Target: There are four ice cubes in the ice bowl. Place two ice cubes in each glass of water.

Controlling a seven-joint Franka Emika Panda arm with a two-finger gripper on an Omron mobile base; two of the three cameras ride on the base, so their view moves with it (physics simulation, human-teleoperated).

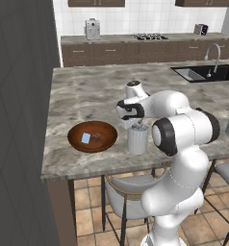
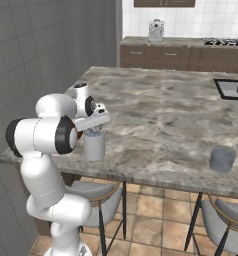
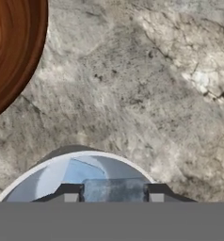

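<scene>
The gripper point(image 3: 114, 194) sits directly above the near tumbler point(image 1: 137, 139), fingers pinching a pale-blue ice cube point(image 3: 114, 190) over the open rim; the cube fills the gap between the tips at the bottom centre of the hand view, so it reads as a grasp, not a release.

The ice bowl point(image 1: 104, 143) is at centre-left of the left base view, near the tumbler but apart from it. One ice cube in the bowl point(image 1: 86, 138) is clearly visible; whether another lies on the darker patch beside it is too blurred to tell.

The far tumbler point(image 2: 222, 158) stands at the right edge of the right base view, well apart from the arm. Its contents are not readable.

Progress judgement: this is a drop into the near tumbler, not yet released. How many cubes are already in that glass cannot be told (the water surface under the fingers shows only pale blue). At minimum, the cube in hand, the one in the bowl, and probably the whole far tumbler remain.
</scene>
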